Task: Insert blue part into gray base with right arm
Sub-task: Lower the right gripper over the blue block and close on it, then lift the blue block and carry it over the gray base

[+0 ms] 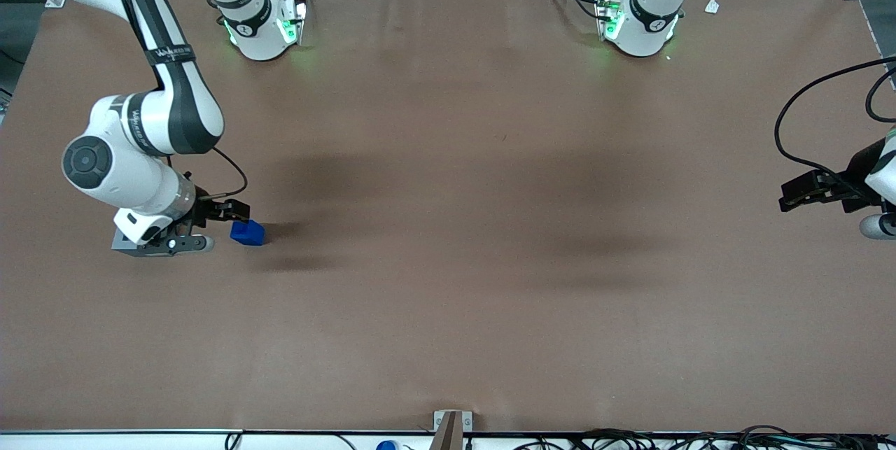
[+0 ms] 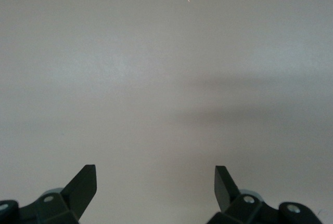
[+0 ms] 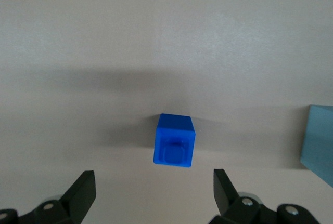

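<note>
Hovering wide open, the gripper [image 3: 151, 187] faces the blue part [image 3: 174, 141], apart from its fingertips.

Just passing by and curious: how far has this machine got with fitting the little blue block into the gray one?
Barely started. Nothing is inserted: the small bright blue plastic block sits loose on the brown table. In hand: the right arm's black two-finger gripper hangs open just above it, fingers not touching. Left: grasp it, carry it to the matte gray cube-like base beside it, and press it in.
</note>
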